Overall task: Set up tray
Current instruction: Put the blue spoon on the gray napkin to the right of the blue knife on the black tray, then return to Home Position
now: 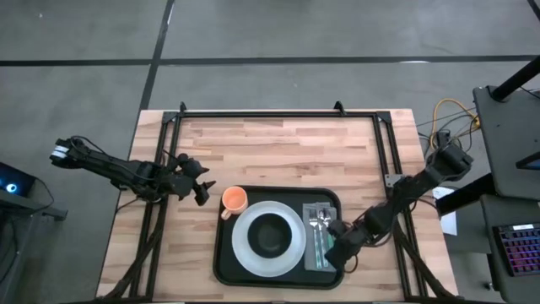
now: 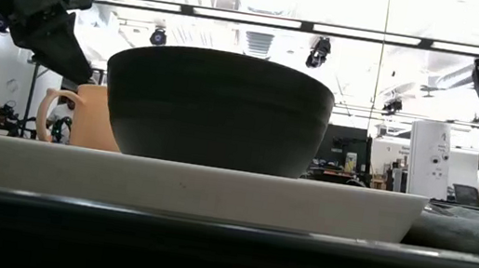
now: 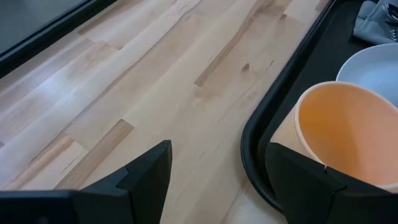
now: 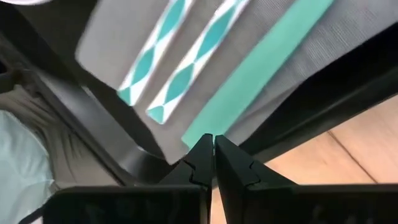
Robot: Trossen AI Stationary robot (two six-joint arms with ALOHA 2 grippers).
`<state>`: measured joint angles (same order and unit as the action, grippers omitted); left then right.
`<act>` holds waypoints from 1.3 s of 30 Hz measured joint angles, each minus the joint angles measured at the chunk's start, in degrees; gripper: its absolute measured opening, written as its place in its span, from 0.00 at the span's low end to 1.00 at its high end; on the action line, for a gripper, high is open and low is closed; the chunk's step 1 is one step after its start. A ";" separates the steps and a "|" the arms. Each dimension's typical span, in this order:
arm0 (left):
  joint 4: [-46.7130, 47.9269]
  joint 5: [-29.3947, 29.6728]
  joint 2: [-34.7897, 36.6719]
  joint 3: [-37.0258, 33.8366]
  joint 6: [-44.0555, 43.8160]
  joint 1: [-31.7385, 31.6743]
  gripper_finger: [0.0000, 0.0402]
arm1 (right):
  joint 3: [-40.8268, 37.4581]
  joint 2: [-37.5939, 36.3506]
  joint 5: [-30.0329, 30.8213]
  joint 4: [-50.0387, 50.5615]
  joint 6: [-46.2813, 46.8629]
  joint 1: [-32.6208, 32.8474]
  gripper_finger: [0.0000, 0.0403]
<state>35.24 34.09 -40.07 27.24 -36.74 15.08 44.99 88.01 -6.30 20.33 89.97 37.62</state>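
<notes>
We are looking down at the tray, which is lying toward the near edge of the wooden table, slightly right of its middle. The tray is carrying a white plate with a dark bowl on it, an orange cup in its far left corner, and a grey napkin with cutlery along its right side.

We are seeing the left gripper hovering just off the tray's far left corner, beside the cup, with its jaws standing partly open and holding nothing; in the left wrist view one finger is sitting over the tray rim next to the cup while the other is over bare wood.

We are seeing the right gripper hanging at the tray's right edge, over the napkin's near right part, with its fingers pressed together and empty; the teal cutlery handles are lying just ahead of its tips.

Open wood is stretching across the far half of the table and along the left side of the tray; the black frame is bordering the table's far edge and sides.
</notes>
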 joint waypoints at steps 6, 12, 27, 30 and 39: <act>0.01 -0.02 0.00 0.00 -0.01 0.01 0.59 | -0.02 1.95 -1.50 -0.10 0.09 0.03 0.02; -0.06 0.02 -0.11 0.00 -0.01 0.01 0.59 | -0.04 2.85 -1.72 -1.73 0.56 0.01 0.02; -0.28 0.53 -0.11 0.00 0.04 0.00 0.59 | -0.02 3.04 0.56 -5.67 0.06 -0.73 0.02; -0.28 0.59 -0.11 0.00 0.29 0.01 0.59 | 0.19 3.03 2.63 -5.70 -2.31 -2.03 0.02; -1.34 3.78 4.66 0.00 5.13 -0.01 0.59 | 4.92 -3.94 27.21 -6.62 -27.06 -4.50 0.02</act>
<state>33.89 37.87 -35.42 27.24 -31.61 15.07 49.91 84.07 20.91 13.72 62.91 33.12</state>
